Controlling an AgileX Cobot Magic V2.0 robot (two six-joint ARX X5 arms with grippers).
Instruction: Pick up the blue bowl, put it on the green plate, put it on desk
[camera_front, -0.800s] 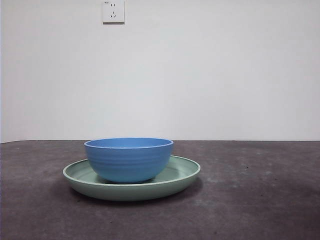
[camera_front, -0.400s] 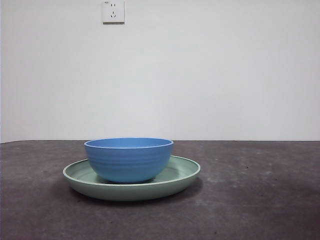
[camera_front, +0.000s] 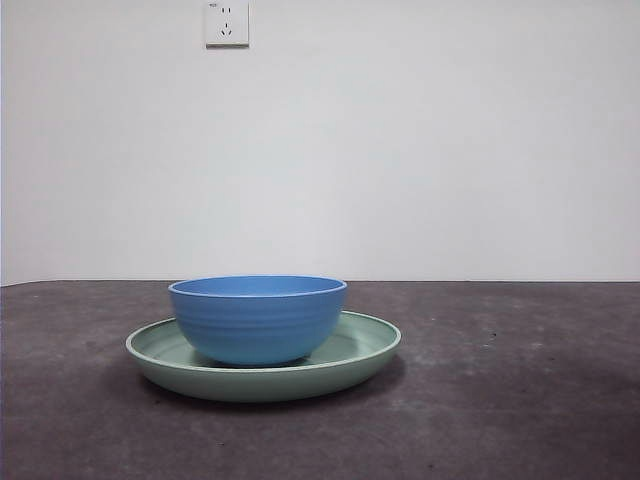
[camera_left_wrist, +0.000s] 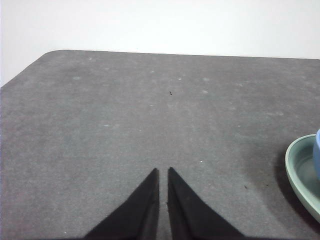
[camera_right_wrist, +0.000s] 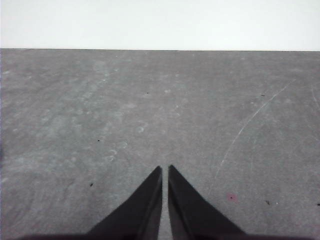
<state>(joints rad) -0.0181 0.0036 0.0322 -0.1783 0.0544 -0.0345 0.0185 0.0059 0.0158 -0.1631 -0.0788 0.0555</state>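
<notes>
Each end effector, left (camera_left_wrist: 163, 172) and right (camera_right_wrist: 165, 170), has two matte black jaws, wide at the base, tapering to sharp triangular tips.

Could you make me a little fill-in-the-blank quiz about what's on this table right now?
1. The glossy ridged blue bowl sits on the wide pale green ____.
2. Both black grippers, left and right, have their jaws ____.
3. High on the white wall is a white ____.

Missing words: plate; shut; socket.

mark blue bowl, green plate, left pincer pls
blue bowl (camera_front: 258, 322), front view, ridged outer wall.
green plate (camera_front: 352, 362), front view, raised rim at right.
left pincer (camera_left_wrist: 163, 172), left wrist view, between shut tips.
</notes>
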